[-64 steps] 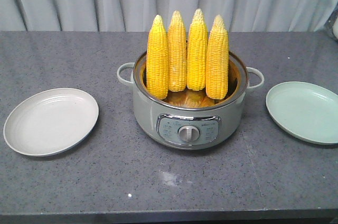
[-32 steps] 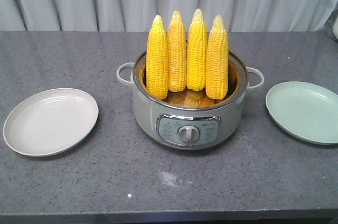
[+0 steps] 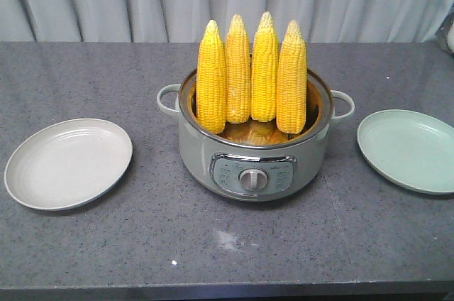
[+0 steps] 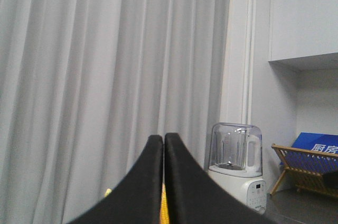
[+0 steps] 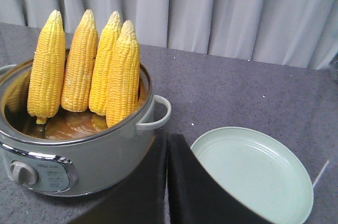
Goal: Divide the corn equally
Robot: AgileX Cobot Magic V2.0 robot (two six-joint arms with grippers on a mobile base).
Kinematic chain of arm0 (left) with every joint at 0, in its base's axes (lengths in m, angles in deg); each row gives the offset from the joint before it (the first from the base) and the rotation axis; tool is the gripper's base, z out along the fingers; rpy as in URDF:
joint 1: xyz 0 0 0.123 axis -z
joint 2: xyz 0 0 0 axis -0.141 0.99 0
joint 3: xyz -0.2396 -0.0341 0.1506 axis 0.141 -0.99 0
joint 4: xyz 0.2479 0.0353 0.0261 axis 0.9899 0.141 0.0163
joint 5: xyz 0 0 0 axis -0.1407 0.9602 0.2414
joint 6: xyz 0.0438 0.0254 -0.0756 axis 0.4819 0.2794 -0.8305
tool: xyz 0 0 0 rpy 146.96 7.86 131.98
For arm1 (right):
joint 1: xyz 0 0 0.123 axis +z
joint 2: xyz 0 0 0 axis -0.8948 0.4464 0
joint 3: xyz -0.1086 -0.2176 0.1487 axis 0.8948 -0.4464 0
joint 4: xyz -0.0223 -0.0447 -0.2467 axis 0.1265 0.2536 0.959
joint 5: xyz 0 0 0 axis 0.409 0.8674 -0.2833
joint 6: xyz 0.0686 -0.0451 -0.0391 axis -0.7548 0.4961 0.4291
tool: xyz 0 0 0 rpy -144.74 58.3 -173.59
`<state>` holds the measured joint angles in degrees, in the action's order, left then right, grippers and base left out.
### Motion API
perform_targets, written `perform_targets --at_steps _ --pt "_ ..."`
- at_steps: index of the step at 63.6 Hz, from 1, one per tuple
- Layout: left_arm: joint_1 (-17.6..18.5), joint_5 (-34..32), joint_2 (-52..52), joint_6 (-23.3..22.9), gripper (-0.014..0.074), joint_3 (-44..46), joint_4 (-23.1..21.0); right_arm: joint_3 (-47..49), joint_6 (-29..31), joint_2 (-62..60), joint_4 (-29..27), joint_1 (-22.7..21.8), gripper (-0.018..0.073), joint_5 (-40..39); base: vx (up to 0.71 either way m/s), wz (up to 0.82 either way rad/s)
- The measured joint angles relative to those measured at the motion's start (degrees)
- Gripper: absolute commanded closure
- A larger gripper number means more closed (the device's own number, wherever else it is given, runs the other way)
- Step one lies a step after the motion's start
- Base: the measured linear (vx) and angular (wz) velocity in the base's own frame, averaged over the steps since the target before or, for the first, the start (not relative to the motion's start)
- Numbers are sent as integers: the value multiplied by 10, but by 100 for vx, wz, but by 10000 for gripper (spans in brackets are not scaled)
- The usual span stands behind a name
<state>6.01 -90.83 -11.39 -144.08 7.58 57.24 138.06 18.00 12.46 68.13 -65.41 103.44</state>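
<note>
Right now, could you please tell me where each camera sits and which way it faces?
Front view: faces the counter from its near edge, looking slightly down at the pot holding four upright corn cobs, between a white plate and a green plate; no robot parts show.
Left wrist view: looks roughly level past the shut left gripper at a curtain and a blender.
Right wrist view: looks down past the shut right gripper at pot, corn cobs and green plate, all shared with the front view.

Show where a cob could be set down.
The white plate left of the pot and the green plate right of it are bare, as is the counter in front. Crowded only inside the pot, with four upright cobs.
</note>
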Motion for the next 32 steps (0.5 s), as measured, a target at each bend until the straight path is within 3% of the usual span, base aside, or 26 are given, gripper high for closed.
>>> perform_targets --at_steps 13,32 --pt "0 -12 0 -5 599 0 5 0 52 1 -5 0 452 0 0 0" --pt "0 -27 0 -7 531 0 49 0 141 1 -76 0 60 -10 0 0"
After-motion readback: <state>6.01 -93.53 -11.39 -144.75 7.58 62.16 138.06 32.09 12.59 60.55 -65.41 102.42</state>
